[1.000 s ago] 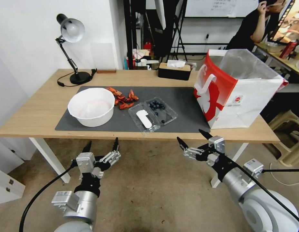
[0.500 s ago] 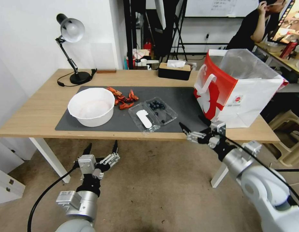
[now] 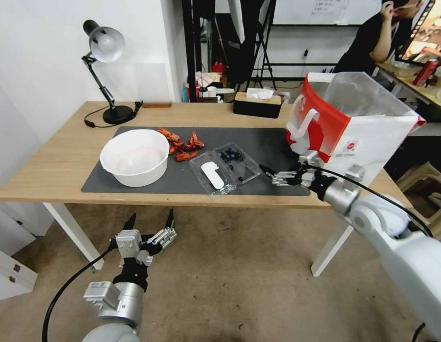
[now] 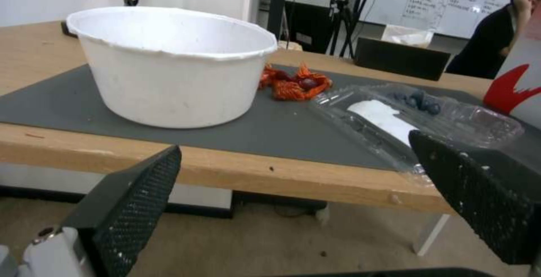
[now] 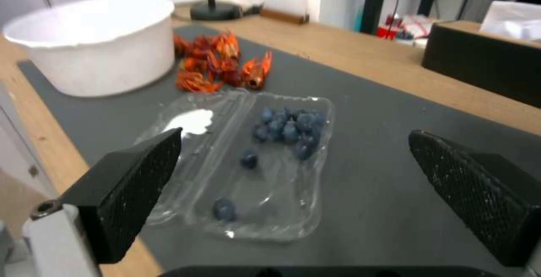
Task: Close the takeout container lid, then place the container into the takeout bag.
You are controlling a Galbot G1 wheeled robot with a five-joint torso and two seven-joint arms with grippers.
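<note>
The black mesh-faced fingers (image 5: 135, 184) of the right gripper (image 3: 276, 173) are spread wide and hold nothing; they are poised low over the dark grey mat (image 3: 268, 142), just beside the small clear plastic clamshell takeout container (image 3: 239, 164). The container lies open and flat on the mat near the front edge of the light wooden table (image 3: 49, 161), with dark blueberries in one half and the clear hinged lid (image 3: 211, 175), marked by its white oblong label, folded out toward the robot's left.

The thin plastic is judged light, springy and slippery, easily crushed by a hard pinch; the lid's free outer edge looks the best place to lift, and the closed box is better taken across its short sides.

Open mat lies between the container and the large red-and-white paper takeout bag (image 3: 353, 137), which stands open-mouthed on the table's right end. The large white bowl (image 3: 134, 159) and the orange crayfish-like pieces (image 3: 182, 145) sit close on the lid's side, so room there is tighter. The left gripper (image 3: 149, 228) hangs in front of the table edge, above table height, fingers spread, empty.
</note>
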